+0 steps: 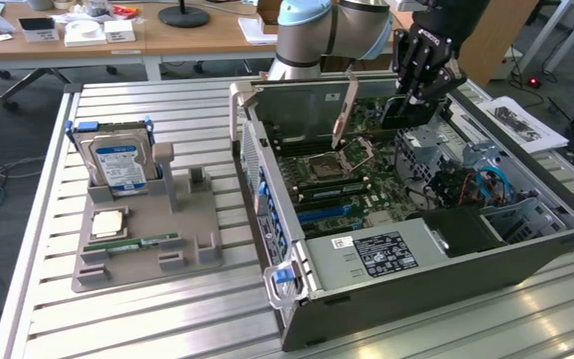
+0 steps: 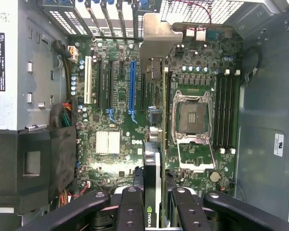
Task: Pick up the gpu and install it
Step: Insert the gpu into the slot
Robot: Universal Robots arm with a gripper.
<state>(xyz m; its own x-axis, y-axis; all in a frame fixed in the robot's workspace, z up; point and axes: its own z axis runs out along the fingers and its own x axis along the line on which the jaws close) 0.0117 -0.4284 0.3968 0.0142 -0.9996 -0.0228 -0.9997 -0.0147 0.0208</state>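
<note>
Pinching the gpu point(image 2: 153, 163) between its fingers, the gripper point(image 1: 414, 96) holds it on edge over the motherboard point(image 2: 118, 96) inside the open case point(image 1: 447, 284), card beside the CPU socket point(image 2: 191, 118), silver bracket point(image 2: 156, 38) toward the rear slots.

A computer case point(image 1: 417, 299) is set open on the worktop point(image 1: 167, 314), toward the exterior view's right. A parts holder point(image 1: 197, 224) is placed well apart from it, on the exterior view's left. On that holder a hard drive point(image 1: 117, 161) is stood upright at the far end, a processor point(image 1: 107, 222) is laid in front of it, and a memory stick point(image 1: 132, 244) lies nearer still. Inside the case a motherboard point(image 2: 120, 159) is mounted flat. The gpu point(image 2: 153, 163) is gripped on edge in the pincer point(image 2: 156, 195) over the motherboard, just beside the processor socket point(image 2: 191, 118), its bracket end turned toward the case's rear slot openings.
</note>
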